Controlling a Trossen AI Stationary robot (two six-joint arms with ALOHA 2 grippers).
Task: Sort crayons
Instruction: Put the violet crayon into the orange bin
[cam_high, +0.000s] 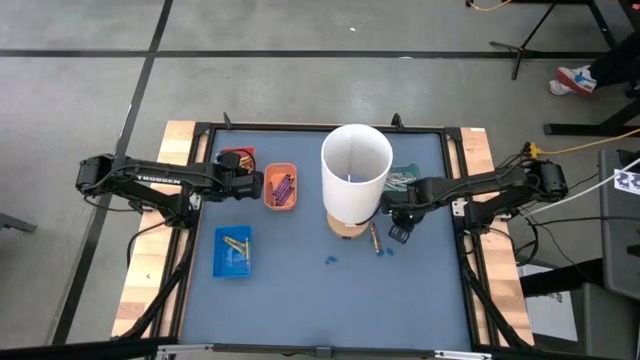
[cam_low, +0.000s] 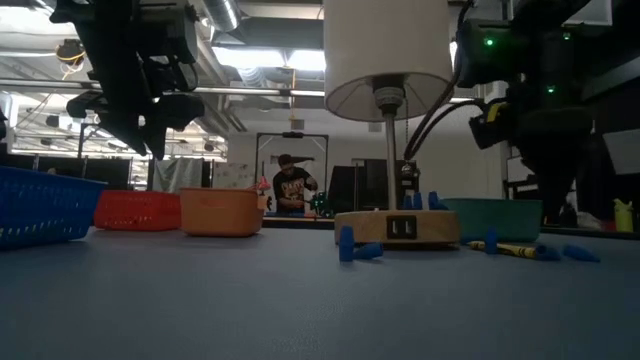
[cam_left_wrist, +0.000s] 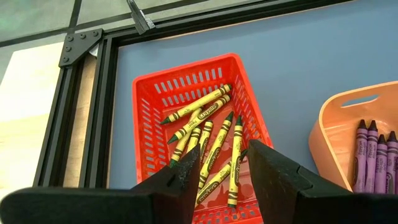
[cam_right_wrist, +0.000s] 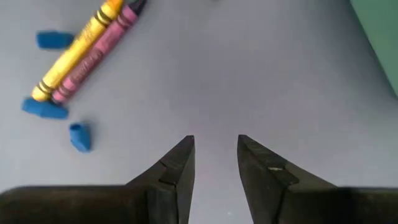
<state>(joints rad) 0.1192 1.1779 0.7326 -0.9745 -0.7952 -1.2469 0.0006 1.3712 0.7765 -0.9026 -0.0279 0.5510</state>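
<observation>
The right gripper (cam_right_wrist: 214, 162) hangs low over the blue-grey table mat (cam_high: 300, 300), jaws parted with nothing between them. Two loose wax crayons, one yellow (cam_right_wrist: 76, 53) and one pink-purple (cam_right_wrist: 93, 57), lie side by side and touching on the mat, near the fingertips but off to one side of them, their shared long axis running diagonally to the jaw gap. Small blue fragments (cam_right_wrist: 79, 137) lie around them. This arm is clearly the nearer.

The left gripper (cam_left_wrist: 224, 171) hovers over the red slotted plastic basket (cam_left_wrist: 149, 99) of yellow crayons (cam_left_wrist: 214, 146), likewise parted and empty.
</observation>
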